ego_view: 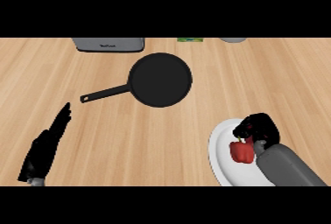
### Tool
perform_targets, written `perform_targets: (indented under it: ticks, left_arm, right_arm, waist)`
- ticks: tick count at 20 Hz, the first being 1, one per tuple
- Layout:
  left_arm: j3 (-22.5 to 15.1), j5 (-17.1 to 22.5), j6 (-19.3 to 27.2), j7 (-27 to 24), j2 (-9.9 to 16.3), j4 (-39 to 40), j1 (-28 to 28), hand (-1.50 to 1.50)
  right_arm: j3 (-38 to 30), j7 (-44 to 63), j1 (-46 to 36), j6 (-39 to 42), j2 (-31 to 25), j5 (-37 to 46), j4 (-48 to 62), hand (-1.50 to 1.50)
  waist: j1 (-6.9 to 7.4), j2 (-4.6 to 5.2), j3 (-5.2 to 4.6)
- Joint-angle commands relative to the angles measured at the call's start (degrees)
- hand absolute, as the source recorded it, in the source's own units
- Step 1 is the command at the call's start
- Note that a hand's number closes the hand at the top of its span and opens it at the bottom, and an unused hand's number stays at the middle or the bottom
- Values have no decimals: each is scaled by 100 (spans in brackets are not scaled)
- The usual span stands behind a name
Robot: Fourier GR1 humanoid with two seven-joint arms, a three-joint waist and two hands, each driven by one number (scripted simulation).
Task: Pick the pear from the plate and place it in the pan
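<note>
Closing my right hand point(258, 127) over the plate point(223, 168).
Its fingers are curled; whether they pinch anything, I cannot tell. Only a red pepper point(242, 151) shows; I'd lift straight up, then carry far-left to the pan point(160, 79).

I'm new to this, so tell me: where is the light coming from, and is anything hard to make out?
Head view: the lighting is even and soft, with no glare on the counter; the black pan shows no sheen. The right hand, dark and curled over the plate, blurs together, hiding what it holds beside the red pepper.
</note>
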Motion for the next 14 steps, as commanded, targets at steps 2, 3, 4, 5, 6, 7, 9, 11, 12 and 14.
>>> perform_targets:
  ticks: [2,3,4,5,6,7,9,11,12,14]
  left_arm:
    - [-46,-19,-28,44,5,3,107,0]
    - [-90,-70,18,103,-35,-17,35,0]
    - [-19,-53,30,164,-1,11,-31,0]
    - [-21,-41,9,64,4,27,98,0]
    - [-49,-43,7,84,-31,48,15,0]
    - [-39,-56,31,115,-29,70,84,0]
    - [-14,-9,-43,117,19,25,36,0]
    - [-28,-27,2,79,-41,60,28,0]
    - [-69,-29,-12,142,-40,-82,36,0]
    - [-111,-74,6,117,-95,18,-61,0]
  right_arm:
    - [509,1293,-474,-526,-190,1600,114,150]
    - [569,1335,-655,-433,-276,1910,120,150]
    - [632,1324,-784,-469,-303,2241,39,150]
    - [625,1441,-1036,-373,-238,2466,1,150]
    - [646,1593,-1260,-175,-240,2717,-4,150]
    - [669,1732,-1365,-43,-213,2945,-28,150]
    - [637,2050,-1794,157,82,3384,-39,150]
    - [539,2121,-2109,393,393,3765,2,150]
    - [349,2124,-2339,559,507,3873,32,150]
    - [175,2128,-2607,706,1057,4195,258,150]
  waist:
    - [-34,-54,55]
    - [-76,-59,61]
    - [-141,-76,69]
    - [-33,-85,65]
    - [-77,-57,75]
    - [-87,-63,83]
    - [-10,-26,109]
    - [-25,-7,119]
    - [3,-5,135]
    - [8,63,144]
